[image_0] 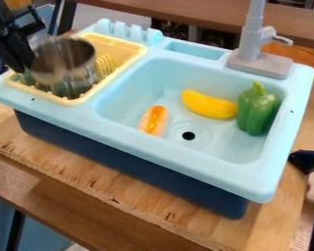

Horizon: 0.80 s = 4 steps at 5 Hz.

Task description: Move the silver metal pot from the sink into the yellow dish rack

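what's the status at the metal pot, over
End effector at metal pot's view-left side, grip unclear. Pot at yellow rack, resting or raised unclear. Rack prongs close on pot's view-right.

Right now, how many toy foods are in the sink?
3: a hot dog near the drain, a yellow banana farther back, and a green pepper beside the banana.

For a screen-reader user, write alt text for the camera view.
A black gripper is at the side of a metal pot at a yellow dish rack; the light-blue toy sink beside it holds a hot dog, banana and green pepper.
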### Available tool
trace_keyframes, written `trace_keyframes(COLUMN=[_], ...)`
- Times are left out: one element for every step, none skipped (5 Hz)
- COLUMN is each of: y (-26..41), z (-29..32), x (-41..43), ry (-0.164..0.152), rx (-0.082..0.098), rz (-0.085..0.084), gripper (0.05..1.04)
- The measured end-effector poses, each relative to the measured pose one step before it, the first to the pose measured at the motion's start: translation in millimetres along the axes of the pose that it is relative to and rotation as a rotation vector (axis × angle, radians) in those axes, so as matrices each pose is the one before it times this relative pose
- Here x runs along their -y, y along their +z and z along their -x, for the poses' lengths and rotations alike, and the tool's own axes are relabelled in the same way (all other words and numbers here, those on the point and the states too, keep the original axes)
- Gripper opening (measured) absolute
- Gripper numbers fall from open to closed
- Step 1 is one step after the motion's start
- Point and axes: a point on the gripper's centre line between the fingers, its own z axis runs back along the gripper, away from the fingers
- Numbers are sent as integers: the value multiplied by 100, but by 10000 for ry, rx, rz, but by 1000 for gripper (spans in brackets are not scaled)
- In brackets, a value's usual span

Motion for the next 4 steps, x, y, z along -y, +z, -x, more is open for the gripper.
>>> trace_keyframes(y=[-60, 1099, 2692, 3646], z=[134, 342, 538, 1342], x=[-14, 791, 1054, 3486], ry=[10, -148, -391, -1830], rx=[-96, 142, 431, -44], rz=[-28, 354, 60, -513], gripper=[499, 804, 998, 1000])
